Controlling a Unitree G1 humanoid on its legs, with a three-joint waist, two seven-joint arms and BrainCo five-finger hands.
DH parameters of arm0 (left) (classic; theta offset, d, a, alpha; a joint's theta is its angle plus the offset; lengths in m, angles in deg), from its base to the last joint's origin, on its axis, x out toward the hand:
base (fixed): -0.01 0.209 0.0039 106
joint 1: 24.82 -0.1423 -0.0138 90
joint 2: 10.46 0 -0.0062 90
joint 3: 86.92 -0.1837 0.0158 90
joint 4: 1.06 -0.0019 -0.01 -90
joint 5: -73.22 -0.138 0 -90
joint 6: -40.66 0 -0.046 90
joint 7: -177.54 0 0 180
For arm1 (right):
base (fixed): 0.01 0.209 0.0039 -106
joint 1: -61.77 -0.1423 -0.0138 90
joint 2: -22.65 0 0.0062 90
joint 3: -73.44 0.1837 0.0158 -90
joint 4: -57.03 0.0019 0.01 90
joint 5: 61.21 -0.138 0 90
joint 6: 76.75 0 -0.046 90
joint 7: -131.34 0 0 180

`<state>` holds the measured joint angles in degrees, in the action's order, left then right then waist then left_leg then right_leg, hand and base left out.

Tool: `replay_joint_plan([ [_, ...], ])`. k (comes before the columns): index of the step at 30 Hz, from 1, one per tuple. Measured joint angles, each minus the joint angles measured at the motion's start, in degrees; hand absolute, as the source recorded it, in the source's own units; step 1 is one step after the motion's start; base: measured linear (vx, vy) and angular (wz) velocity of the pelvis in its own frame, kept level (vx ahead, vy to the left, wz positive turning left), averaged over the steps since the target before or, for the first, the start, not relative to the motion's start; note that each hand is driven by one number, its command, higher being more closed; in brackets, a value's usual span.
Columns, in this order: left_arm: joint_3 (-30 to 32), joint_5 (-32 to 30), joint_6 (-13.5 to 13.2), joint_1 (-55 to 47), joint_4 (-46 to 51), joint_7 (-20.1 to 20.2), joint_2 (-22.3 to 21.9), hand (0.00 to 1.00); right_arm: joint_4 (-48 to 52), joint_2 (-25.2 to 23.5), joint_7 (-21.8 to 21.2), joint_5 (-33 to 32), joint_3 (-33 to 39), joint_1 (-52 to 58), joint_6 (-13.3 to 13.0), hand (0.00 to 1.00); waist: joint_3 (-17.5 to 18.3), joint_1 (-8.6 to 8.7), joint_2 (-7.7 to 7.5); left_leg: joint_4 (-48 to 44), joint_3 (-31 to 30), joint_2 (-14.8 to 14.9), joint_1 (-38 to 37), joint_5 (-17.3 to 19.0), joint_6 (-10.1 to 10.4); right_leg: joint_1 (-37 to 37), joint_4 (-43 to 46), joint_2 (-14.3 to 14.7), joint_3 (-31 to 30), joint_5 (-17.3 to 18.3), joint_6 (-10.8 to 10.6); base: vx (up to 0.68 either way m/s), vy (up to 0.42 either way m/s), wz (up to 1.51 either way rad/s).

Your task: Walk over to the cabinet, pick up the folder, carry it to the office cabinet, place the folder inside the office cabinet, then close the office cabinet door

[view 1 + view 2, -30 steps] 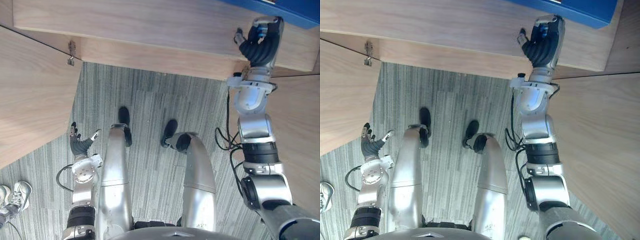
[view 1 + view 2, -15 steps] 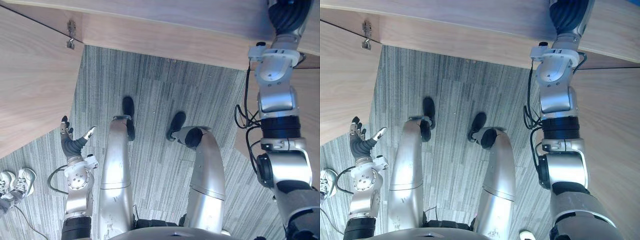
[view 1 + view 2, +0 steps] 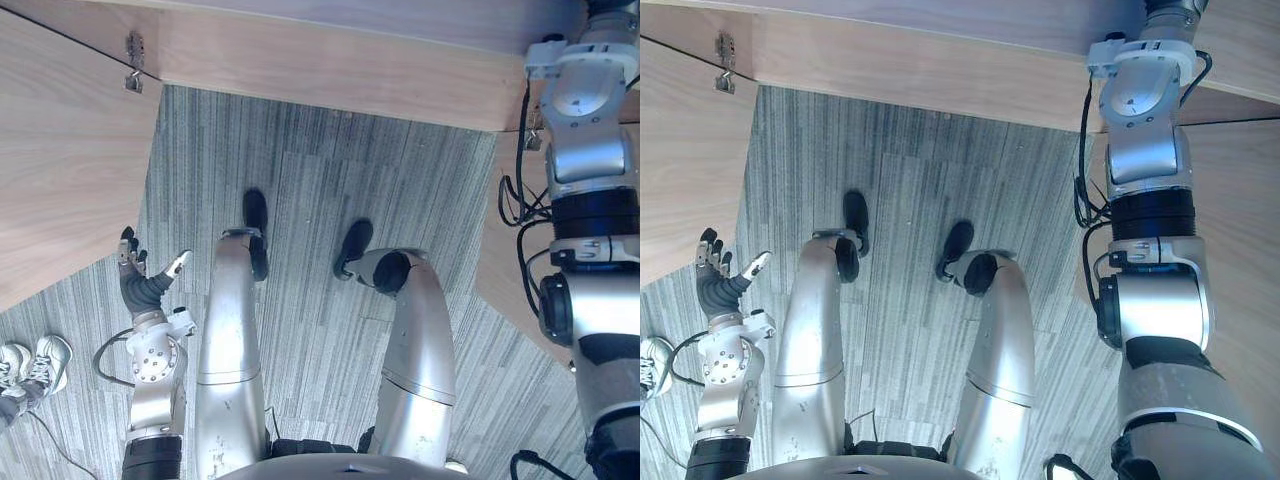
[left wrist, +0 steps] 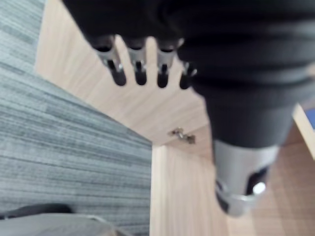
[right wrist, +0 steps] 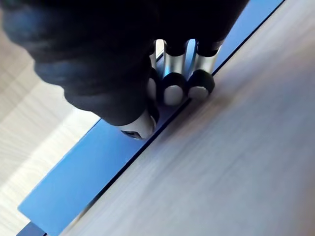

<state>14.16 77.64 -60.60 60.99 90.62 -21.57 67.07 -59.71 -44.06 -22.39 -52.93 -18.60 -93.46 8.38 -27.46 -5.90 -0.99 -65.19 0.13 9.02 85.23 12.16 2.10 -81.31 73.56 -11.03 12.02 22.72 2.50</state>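
Observation:
The blue folder point(image 5: 74, 182) lies flat on the light wood cabinet shelf point(image 5: 236, 162). In the right wrist view my right hand point(image 5: 172, 91) has its fingers curled onto the folder's long edge, with the thumb close below them. In the eye views my right arm point(image 3: 1145, 90) stretches up over the shelf front point(image 3: 330, 65). My left hand point(image 3: 140, 285) hangs low beside my body, fingers point(image 4: 138, 64) straight and spread, holding nothing.
An open wooden cabinet door point(image 3: 60, 170) with a metal hinge point(image 3: 132, 50) stands at the left. Another wood panel point(image 3: 1240, 220) stands at the right. Grey striped carpet point(image 3: 320, 190) lies between them. A person's white shoes point(image 3: 30, 365) are at the lower left.
The whole picture has shifted, so the camera moved. My right arm reaches deeper over the shelf, and the hand and folder have passed beyond the eye views' top edge. The left hand stays open.

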Motion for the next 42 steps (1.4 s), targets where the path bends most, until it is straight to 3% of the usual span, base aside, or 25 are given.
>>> replay_joint_plan([
  [11, 0.0, 0.6, 0.0, -0.7, -0.4, 0.0, -0.1, 0.0, -2.7, 0.7, 0.4, -6.7, 0.1, -2.2, 0.4, 1.0, 1.3, 0.08, 1.07, -0.4, 1.3, 1.3, 0.9, -0.8, -0.4, -0.9, 1.2, -0.7, 0.2, 0.1, 0.2, -0.01, 0.003, 0.05],
  [21, 0.0, 1.1, 0.2, -0.7, -0.7, 0.6, -0.1, 0.0, 13.3, -0.9, 0.4, -6.7, 5.5, 11.9, 2.3, 1.0, 1.3, -0.04, 1.08, -3.0, -0.1, 2.0, 0.1, -0.4, -0.8, 0.9, 2.6, -0.2, 1.0, 0.7, 0.8, 0.0, 0.008, -0.02],
  [26, 0.1, 1.1, 1.3, -0.7, -0.6, 1.1, 0.0, 0.0, 25.6, -6.8, 0.5, -4.9, 8.0, 24.3, 2.3, 1.0, 1.9, -0.05, 0.96, -3.5, 0.1, 2.6, -3.4, 1.2, -0.4, 4.3, 2.5, 0.4, 0.5, 1.2, 0.7, -0.02, 0.011, -0.07],
  [30, 0.1, 0.9, 2.1, -1.0, -0.6, 2.5, 0.0, 0.0, 36.5, -13.6, 0.4, 1.1, 7.8, 36.8, 1.3, 1.0, 2.1, 0.3, 0.95, -1.3, 0.9, 2.8, -9.7, 1.5, -0.2, 10.3, -0.2, 1.1, 0.5, 1.1, 0.5, -0.03, -0.003, -0.02],
  [32, 0.1, 0.9, 2.3, -1.6, -0.6, 3.2, 0.0, 0.0, 40.8, -15.9, 0.4, 3.2, 7.6, 42.3, 1.0, 1.0, 4.0, 0.56, 0.81, 0.5, 1.4, 2.8, -12.1, 1.5, -0.2, 12.6, -2.1, 1.4, 0.4, 0.8, 0.2, -0.02, 0.001, -0.06],
  [35, -0.4, -1.4, 4.4, -0.2, -3.4, 3.2, 0.0, 0.0, 45.0, -20.3, -1.7, 5.8, 2.5, 50.4, -1.3, 1.0, 4.5, 1.16, 0.63, 2.7, 2.2, 4.3, -20.4, 2.8, 0.3, 21.0, -6.5, 3.0, 0.4, 0.4, -0.4, 0.04, 0.012, -0.26],
  [38, -3.6, -2.7, 5.4, -0.2, -8.0, 3.3, -0.4, 0.0, 48.1, -24.5, -4.5, 7.8, -4.5, 60.1, -3.8, 1.0, 7.7, 2.6, -0.54, 6.5, 4.3, 5.6, -30.9, 4.2, -0.1, 30.9, -12.5, 4.5, -0.2, -0.4, -1.5, 0.11, 0.041, -0.26],
  [42, -4.5, -3.6, 5.8, -1.3, -11.5, 3.3, -0.4, 0.0, 50.3, -28.4, -7.4, 10.1, -8.5, 69.8, -6.2, 1.0, 10.2, 3.73, -2.04, 12.6, 7.2, 6.4, -42.6, 5.0, -0.2, 41.9, -20.8, 5.5, -0.6, -2.0, -2.7, 0.15, 0.081, -0.24],
])
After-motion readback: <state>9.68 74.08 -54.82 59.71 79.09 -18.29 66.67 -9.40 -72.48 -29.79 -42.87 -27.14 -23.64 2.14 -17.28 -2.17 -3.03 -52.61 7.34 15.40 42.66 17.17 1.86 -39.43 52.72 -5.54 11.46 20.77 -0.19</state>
